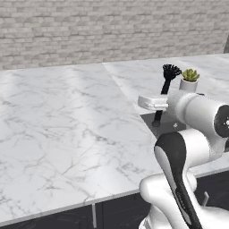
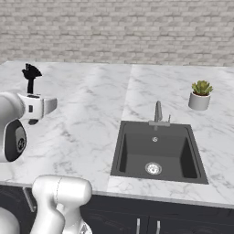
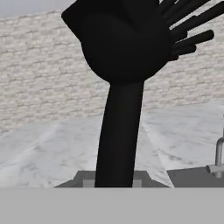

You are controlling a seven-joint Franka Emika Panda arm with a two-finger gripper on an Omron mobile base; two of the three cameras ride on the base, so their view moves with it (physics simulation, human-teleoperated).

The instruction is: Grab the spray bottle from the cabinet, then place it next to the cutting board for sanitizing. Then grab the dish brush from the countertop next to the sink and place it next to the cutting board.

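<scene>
dish brush (image 1: 166,85) handle's middle hidden behind claw (image 1: 157,103).

Kitchen, white marble countertop (image 2: 91,132), recessed dark sink (image 2: 157,153) with faucet (image 2: 158,113), brick backsplash wall (image 2: 119,27), potted succulent (image 2: 200,95)

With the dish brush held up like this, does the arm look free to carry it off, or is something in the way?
Probably free. The gripper is shut on the dish brush, which stands upright, lifted off the countertop. Nothing crowds it; the faucet and potted plant stand apart. The cutting board's place is not visible.
</scene>
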